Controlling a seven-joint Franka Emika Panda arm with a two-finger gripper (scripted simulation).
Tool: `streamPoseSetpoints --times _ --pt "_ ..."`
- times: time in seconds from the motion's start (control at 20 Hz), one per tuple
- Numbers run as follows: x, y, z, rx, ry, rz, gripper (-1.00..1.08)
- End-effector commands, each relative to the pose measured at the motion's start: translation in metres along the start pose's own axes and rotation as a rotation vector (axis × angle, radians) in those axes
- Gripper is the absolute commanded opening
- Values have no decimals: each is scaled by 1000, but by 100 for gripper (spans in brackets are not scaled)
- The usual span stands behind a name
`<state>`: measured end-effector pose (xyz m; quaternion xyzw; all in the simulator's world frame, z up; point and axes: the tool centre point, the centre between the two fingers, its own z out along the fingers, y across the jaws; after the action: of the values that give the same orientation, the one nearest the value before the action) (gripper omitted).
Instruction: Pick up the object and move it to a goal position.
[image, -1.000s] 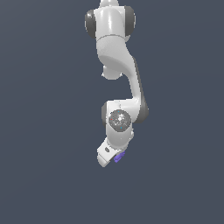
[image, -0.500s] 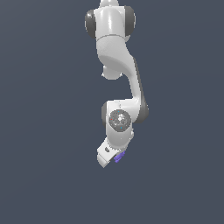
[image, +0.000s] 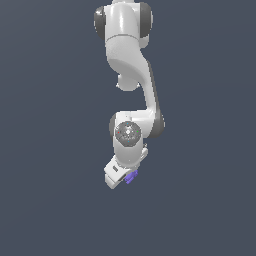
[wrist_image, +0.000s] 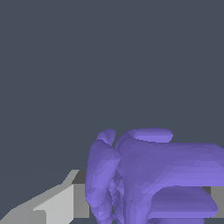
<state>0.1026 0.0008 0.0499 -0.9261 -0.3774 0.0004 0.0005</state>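
Note:
The object (image: 131, 176) is a small purple-violet lumpy thing at the tip of the white gripper (image: 125, 179), low in the middle of the exterior view. The arm hangs down from the top of that view, and the gripper is tilted toward the exterior view's left. In the wrist view the object (wrist_image: 148, 179) fills the space between the fingers. One light grey finger (wrist_image: 52, 205) shows beside it, and a sliver of the other shows on its far side. The gripper is shut on the object and holds it in the air.
Only a plain dark grey-blue background shows around the arm in both views. No table, goal mark or other object is in view.

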Motion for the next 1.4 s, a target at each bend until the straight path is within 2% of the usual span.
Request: streamPoseSetpoints --times 0.0,0.85,1.1,1.35 --pt "-15 11 -9 -1 0 2 -100" --pt "-162 116 -92 -1 1 2 -100" --pt "-189 137 -107 -1 1 2 -100" --pt "-198 146 -113 -1 1 2 -100"
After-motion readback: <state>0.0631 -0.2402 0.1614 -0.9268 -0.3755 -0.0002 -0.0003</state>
